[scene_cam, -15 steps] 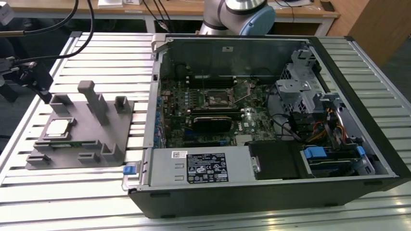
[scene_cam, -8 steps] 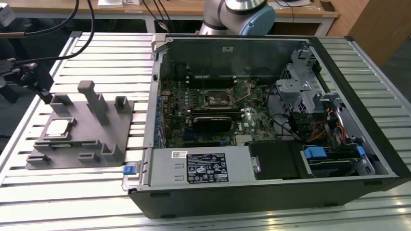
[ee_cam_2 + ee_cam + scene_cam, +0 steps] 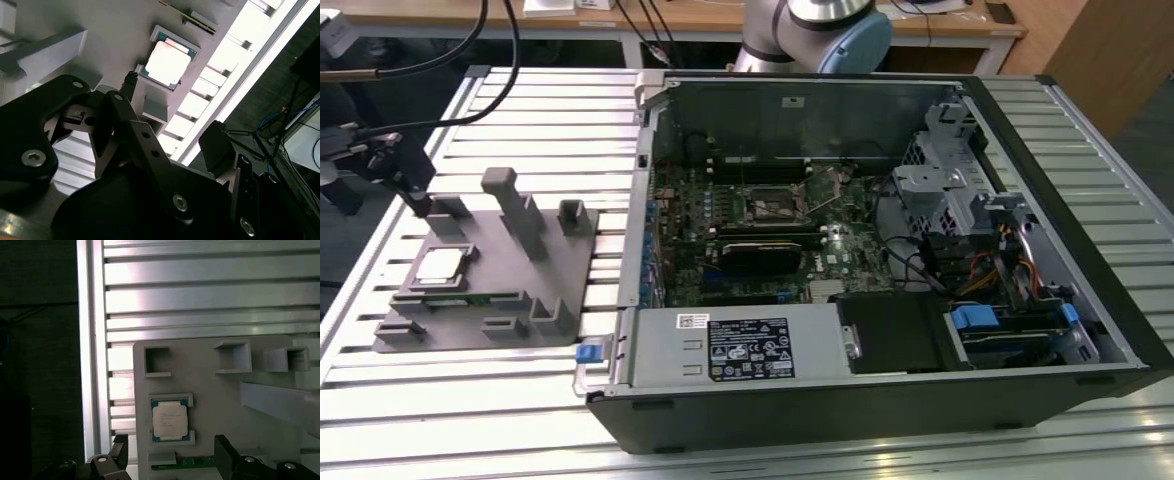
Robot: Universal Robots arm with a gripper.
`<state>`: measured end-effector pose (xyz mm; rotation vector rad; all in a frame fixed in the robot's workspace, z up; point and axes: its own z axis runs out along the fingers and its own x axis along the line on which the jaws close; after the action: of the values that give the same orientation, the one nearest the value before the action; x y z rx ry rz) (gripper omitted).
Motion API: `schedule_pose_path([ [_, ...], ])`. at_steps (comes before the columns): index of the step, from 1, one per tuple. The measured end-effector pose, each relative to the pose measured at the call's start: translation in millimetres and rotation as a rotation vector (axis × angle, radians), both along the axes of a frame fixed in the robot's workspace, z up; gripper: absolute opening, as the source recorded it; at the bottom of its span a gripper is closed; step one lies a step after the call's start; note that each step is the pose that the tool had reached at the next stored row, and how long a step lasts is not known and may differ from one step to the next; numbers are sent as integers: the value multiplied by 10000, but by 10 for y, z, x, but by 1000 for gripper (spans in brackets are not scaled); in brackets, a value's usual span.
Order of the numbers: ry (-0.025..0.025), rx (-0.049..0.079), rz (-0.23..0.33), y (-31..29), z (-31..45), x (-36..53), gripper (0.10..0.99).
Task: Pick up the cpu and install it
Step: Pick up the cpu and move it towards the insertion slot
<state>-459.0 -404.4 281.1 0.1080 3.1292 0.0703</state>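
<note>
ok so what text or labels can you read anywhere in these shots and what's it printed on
Nothing can be quoted.
cpu lid, first wrist view: faint print lines, too small to read.
white label on the power supply, exterior view: text and symbols, too small.
small sticker on the computer case back wall: blurred.

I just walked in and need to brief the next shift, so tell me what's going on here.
The robot arm's gripper hovers, fingers open, just above the grey plastic fixture on the slatted aluminium table. The small square cpu with a silvery metal top lies in its recess on that fixture, not gripped. It is not yet installed in the open black computer case at the exterior view's right.
</note>
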Motion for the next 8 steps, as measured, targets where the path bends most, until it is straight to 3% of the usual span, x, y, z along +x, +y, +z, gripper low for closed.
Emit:
schedule_pose_path([
  [8, 0, 14, 10, -24, -65, 1, 776],
])
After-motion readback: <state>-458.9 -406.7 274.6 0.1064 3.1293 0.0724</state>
